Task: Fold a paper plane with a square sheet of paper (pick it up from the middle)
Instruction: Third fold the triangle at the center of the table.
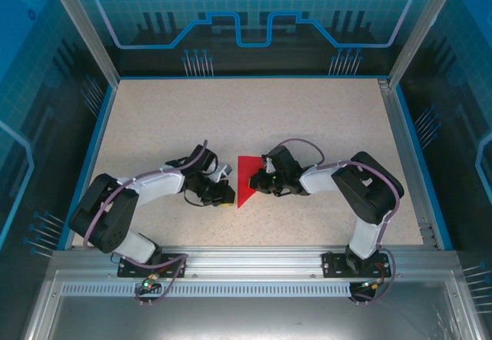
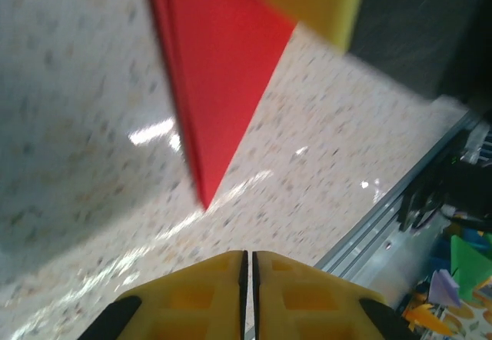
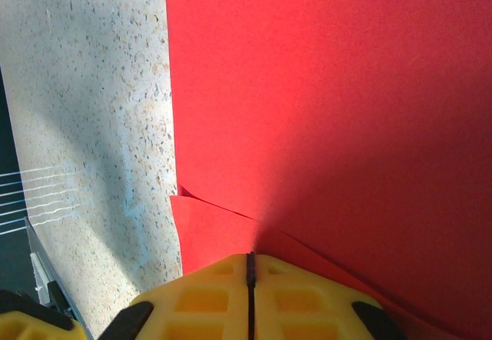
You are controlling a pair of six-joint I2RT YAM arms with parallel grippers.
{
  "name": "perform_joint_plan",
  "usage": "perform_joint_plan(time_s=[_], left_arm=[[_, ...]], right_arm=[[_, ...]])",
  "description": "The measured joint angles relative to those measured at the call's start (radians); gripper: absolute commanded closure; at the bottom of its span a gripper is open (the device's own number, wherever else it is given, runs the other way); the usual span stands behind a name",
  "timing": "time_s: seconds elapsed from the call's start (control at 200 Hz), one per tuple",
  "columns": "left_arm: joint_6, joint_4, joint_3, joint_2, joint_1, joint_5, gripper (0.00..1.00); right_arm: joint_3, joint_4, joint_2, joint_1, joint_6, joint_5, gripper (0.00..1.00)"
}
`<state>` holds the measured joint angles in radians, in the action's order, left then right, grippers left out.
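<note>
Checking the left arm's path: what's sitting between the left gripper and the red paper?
Just bare speckled table, nothing else, lies between the left gripper and the pointed tip of the red paper; the left wrist view shows it.

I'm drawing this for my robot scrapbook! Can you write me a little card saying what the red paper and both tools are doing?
paper: red paper, folded into a triangle, lying on the speckled table
left tool: left tool, fingers almost together, beside the paper, not touching it
right tool: right tool, shut, its tips on the paper
paper pinched: cannot tell
plane: not yet a dart shape
</note>
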<state>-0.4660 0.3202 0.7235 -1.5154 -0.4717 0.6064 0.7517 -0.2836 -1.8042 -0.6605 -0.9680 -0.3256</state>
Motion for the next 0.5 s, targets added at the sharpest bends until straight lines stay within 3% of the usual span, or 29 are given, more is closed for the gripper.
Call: perform_joint_plan(time_s=[0.24, 0.5], left_arm=[[-0.023, -0.084, 0.146, -0.159, 0.000, 0.017, 0.88], [-0.026, -0.093, 0.172, -0.286, -0.016, 0.042, 0.93]], right_arm=[[0.036, 0.065, 0.000, 0.000, 0.007, 0.007, 0.90], [0.062, 0.107, 0.005, 0.007, 0.011, 0.017, 0.90]])
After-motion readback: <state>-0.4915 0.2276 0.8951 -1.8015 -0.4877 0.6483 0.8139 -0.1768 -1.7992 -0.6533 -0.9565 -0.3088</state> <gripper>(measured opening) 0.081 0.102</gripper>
